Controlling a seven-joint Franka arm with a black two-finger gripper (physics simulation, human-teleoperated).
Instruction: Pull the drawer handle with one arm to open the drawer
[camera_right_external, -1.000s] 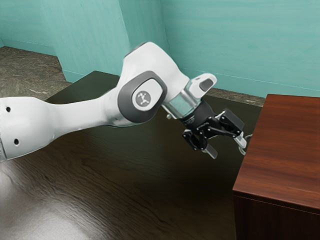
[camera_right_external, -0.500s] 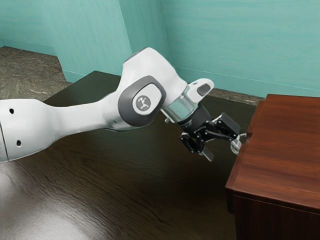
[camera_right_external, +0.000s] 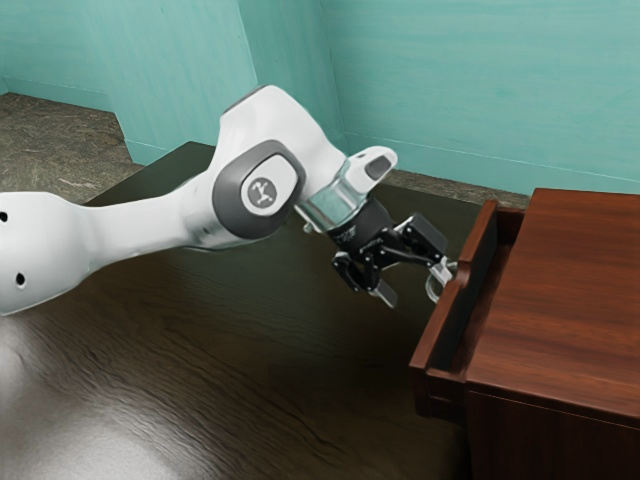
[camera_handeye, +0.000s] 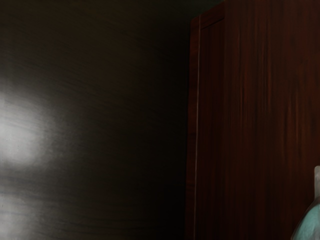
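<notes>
The gripper (camera_right_external: 412, 281) is spread wide and clasps nothing. Its far finger looks hooked on the pale drawer handle (camera_right_external: 438, 282), just at its 3 o'clock. Beyond, the drawer (camera_right_external: 462, 290) stands partly out of the cabinet (camera_right_external: 580, 300), its front running from 1 to 7 o'clock. I'd pull toward 9.

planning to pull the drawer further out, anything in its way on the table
Nothing visible does. The drawer sits partly out of the cabinet, and only the end effector at its handle is ahead of it over the dark table.
</notes>
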